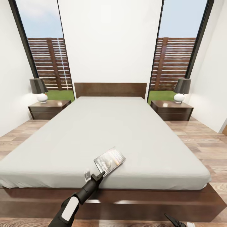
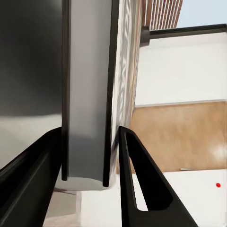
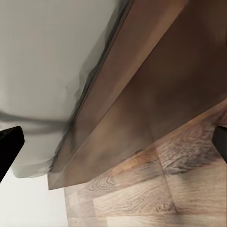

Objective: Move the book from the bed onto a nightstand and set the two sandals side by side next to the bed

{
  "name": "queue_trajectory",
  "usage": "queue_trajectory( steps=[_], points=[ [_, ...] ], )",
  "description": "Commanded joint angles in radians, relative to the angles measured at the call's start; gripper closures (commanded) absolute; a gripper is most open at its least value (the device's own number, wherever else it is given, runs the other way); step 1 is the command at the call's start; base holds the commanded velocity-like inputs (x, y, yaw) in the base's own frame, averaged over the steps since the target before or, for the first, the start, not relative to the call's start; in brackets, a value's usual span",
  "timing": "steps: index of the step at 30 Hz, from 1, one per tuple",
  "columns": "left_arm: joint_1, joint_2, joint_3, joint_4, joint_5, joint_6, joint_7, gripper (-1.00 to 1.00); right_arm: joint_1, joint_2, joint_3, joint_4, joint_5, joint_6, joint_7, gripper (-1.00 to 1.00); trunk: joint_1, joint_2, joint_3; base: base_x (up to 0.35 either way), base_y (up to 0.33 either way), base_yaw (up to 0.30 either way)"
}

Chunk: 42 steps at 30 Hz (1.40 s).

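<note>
- Nearest in the head view, the right gripper (image 1: 175, 219) shows as a dark fingertip low at the frame's edge, beside the bed's foot; whether it is spread or closed cannot be told.
- The right wrist view looks at the bed frame (image 3: 142, 94), its dark brown board, with the grey mattress (image 3: 42, 56) overhanging it and the wood-plank floor (image 3: 156, 189) beside it.
- The left arm (image 1: 71, 205) reaches up from the lower edge to the foot of the bed (image 1: 104, 132).
- The left gripper (image 1: 97, 176) is clenched on the near edge of the book (image 1: 109, 160); in the left wrist view its black fingers (image 2: 137, 179) sit on either side of the book's page edge, pressing the covers.
- The book is at the mattress's foot edge, slightly left of centre, its dark photo cover facing up and its far end tilted to the right.
- Beyond it the mattress is bare up to the flat dark headboard (image 1: 110, 90).
- A nightstand stands at each side of the headboard, the left nightstand (image 1: 49, 108) and the right nightstand (image 1: 171, 110), each bearing a lamp (image 1: 39, 90) with a dark shade and white base.
- Farthest, tall windows (image 1: 47, 50) show a slatted fence and grass.
</note>
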Motion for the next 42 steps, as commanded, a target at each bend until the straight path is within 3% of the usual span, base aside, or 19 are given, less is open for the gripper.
queue_trajectory(
  steps=[1,27,42],
  points=[
    [-0.001,-0.001,0.003,0.000,0.002,0.008,-0.002,1.00,-0.001,0.000,0.000,0.003,-0.004,0.010,0.004,-1.00,-0.004,0.007,0.002,0.000,0.000,0.000],
    [-0.001,0.004,-0.007,-0.010,0.003,0.022,-0.002,1.00,-0.001,0.000,-0.002,0.003,-0.009,0.007,0.004,-1.00,-0.104,0.189,0.084,0.000,0.000,0.000],
    [-0.001,0.024,-0.010,-0.015,-0.001,0.055,0.000,1.00,-0.001,0.000,-0.002,0.003,-0.009,0.008,0.005,-1.00,-0.161,0.294,0.131,0.000,0.000,0.000]
  ],
)
